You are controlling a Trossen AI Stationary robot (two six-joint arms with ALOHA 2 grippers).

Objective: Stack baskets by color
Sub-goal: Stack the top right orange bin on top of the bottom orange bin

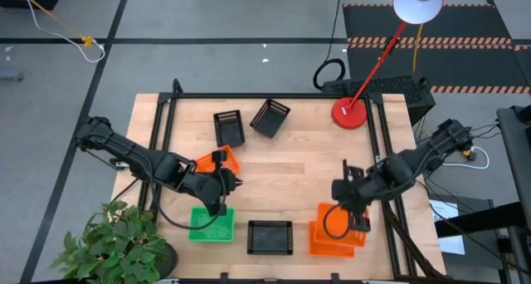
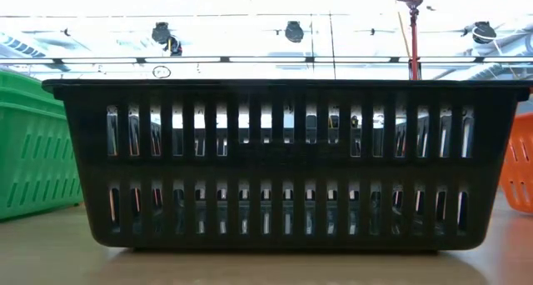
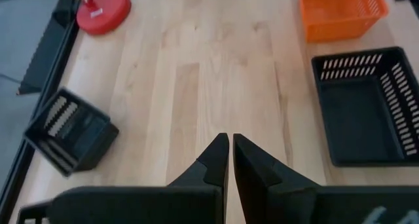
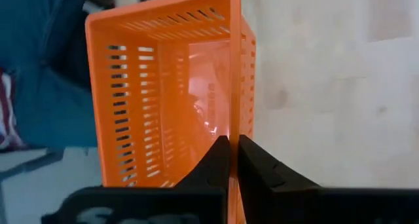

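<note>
My right gripper (image 1: pixel 352 211) is shut on an orange basket (image 4: pixel 163 86) at the near right of the table, above another orange basket (image 1: pixel 330 246). My left gripper (image 3: pixel 230 144) is shut and holds nothing. It hangs over the near left, just beyond a green basket (image 1: pixel 211 225) that sits flat on the table. A third orange basket (image 1: pixel 219 161) lies behind the left arm. One black basket (image 1: pixel 270 237) sits flat at the near middle. At the far side, one black basket (image 1: pixel 229 128) lies on the table and another (image 1: pixel 270 118) stands upright, turned at an angle. My right gripper pinches one side wall of the orange basket (image 4: pixel 242 129) at its rim, one finger inside the basket and one outside. The fingers come steeply from above. The basket hangs tilted, its opening turned toward the wrist. Whether it touches the orange basket below, I cannot tell.
A round red lamp base (image 1: pixel 349 113) stands at the far right, its stem leaning out past the table's far edge. A black rail frame (image 1: pixel 163 118) runs along the table's sides. A potted plant (image 1: pixel 112 242) stands off the near left corner. Bare wood (image 1: pixel 299 168) lies at the middle.
</note>
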